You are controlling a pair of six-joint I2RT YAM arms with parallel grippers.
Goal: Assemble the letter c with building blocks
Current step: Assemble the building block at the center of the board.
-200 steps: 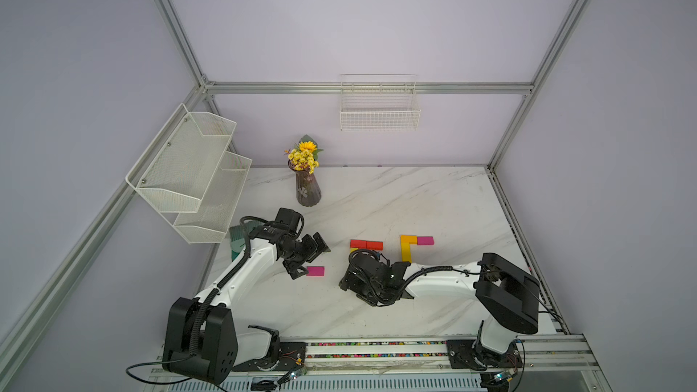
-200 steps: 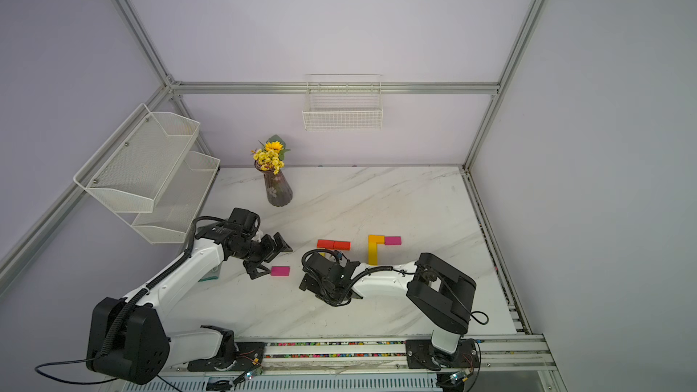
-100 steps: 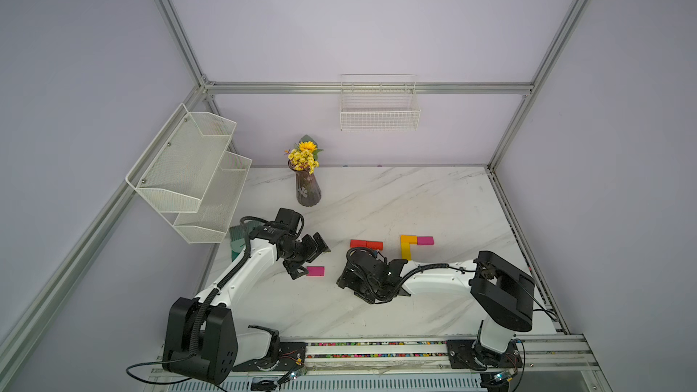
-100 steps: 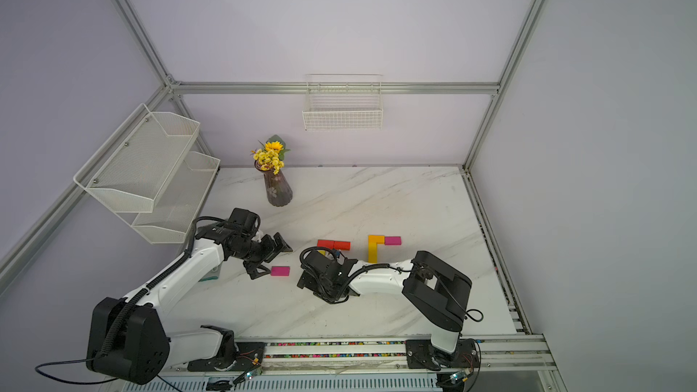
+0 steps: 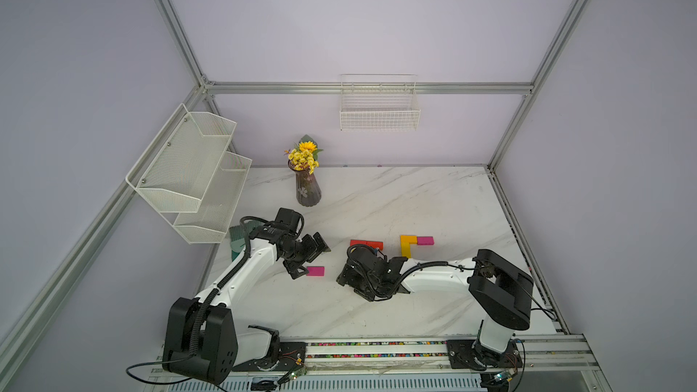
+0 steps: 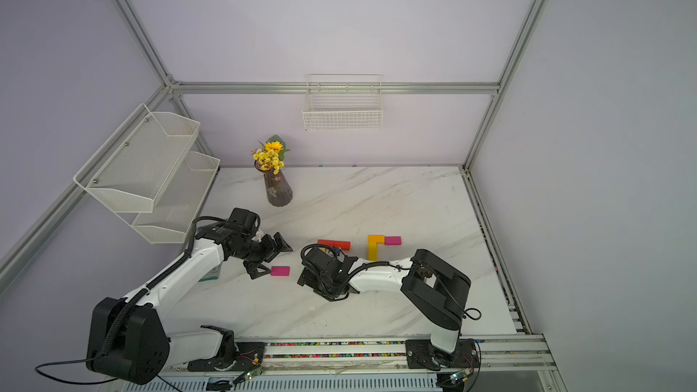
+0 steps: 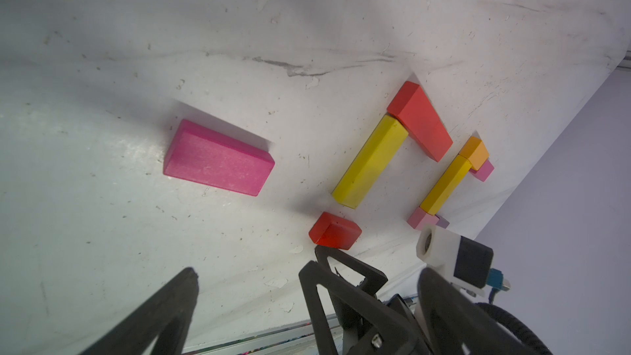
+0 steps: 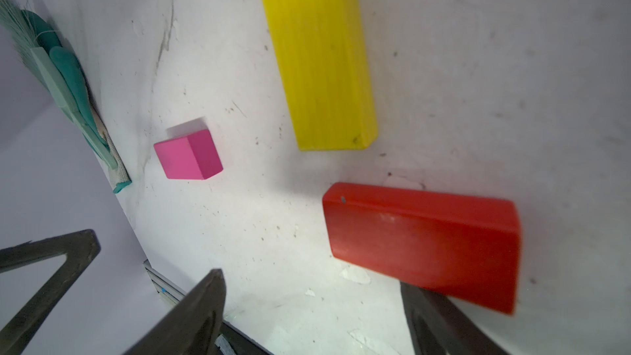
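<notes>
My left gripper [image 5: 312, 258] [image 7: 249, 274] is open above the table, just left of a loose magenta block [image 5: 315, 271] [image 7: 218, 158]. My right gripper [image 5: 349, 277] [image 8: 314, 302] is open and low over the table, with only bare marble between its fingers. A red block [image 8: 423, 244] lies just ahead of one fingertip [image 8: 430, 315], and a long yellow block [image 8: 317, 52] lies beyond it. Two red blocks [image 5: 366, 245] lie end to end. Further right, an orange block [image 5: 408, 239], a yellow block [image 5: 406, 250] and a magenta block [image 5: 425, 240] make a corner. Light pink [image 7: 421, 218] and purple [image 7: 443, 223] blocks sit at its end.
A vase of yellow flowers [image 5: 308, 190] stands at the back left. A two-tier white mesh shelf [image 5: 188, 175] hangs on the left wall and a wire basket [image 5: 379, 115] on the back wall. A teal brush [image 8: 68, 90] lies by the left wall.
The right arm's elbow has swung a little to the left and its gripper has stayed low by the red block. The left arm has not moved.
</notes>
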